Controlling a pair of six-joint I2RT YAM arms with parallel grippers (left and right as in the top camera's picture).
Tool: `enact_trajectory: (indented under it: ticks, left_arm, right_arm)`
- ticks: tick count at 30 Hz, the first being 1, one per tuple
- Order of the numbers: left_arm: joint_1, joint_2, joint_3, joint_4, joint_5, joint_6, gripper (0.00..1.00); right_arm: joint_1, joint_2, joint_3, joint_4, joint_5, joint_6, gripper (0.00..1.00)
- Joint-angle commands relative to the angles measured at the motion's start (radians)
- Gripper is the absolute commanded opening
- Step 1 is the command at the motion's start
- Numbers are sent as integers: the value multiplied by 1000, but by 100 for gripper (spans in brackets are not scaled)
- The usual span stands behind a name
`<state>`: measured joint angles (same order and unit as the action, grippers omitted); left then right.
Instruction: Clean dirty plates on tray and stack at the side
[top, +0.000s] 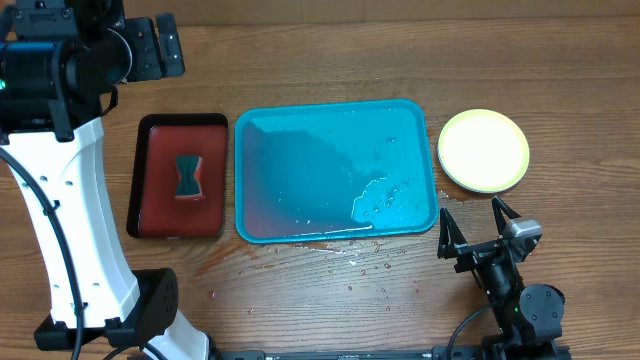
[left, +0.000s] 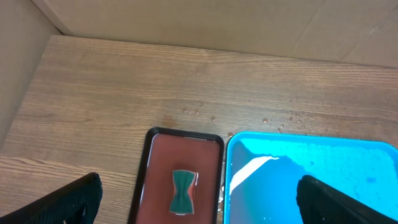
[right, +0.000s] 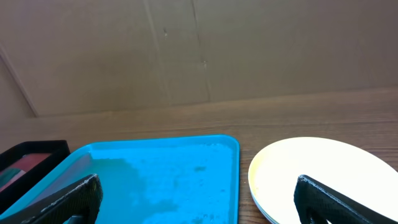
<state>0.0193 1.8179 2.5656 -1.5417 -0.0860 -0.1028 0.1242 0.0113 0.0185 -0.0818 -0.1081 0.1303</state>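
The plates sit stacked on the table right of the blue tray; the top one has a yellow-green rim and a clean white centre. The stack also shows in the right wrist view. The tray holds only water and shows in both wrist views. My left gripper is open at the far left, high above the table, with fingertips at the lower corners of its wrist view. My right gripper is open and empty near the front right, below the plates.
A dark red tray with a black rim lies left of the blue tray and holds a green sponge, also in the left wrist view. Water drops spot the wood in front of the blue tray. A cardboard wall stands behind the table.
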Motion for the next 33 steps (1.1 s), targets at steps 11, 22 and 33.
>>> enact_trajectory:
  ticks: [11, 22, 33]
  left_arm:
    - [0, -7, 2, 1, 1, -13, 100]
    - [16, -267, 2, -146, -27, 28, 100]
    - [15, -529, -22, -148, -23, 74, 100]
  right_arm:
    - [1, -8, -10, 8, -5, 0, 100]
    - [1, -6, -10, 8, -5, 0, 100]
    - [1, -6, -10, 8, -5, 0, 100]
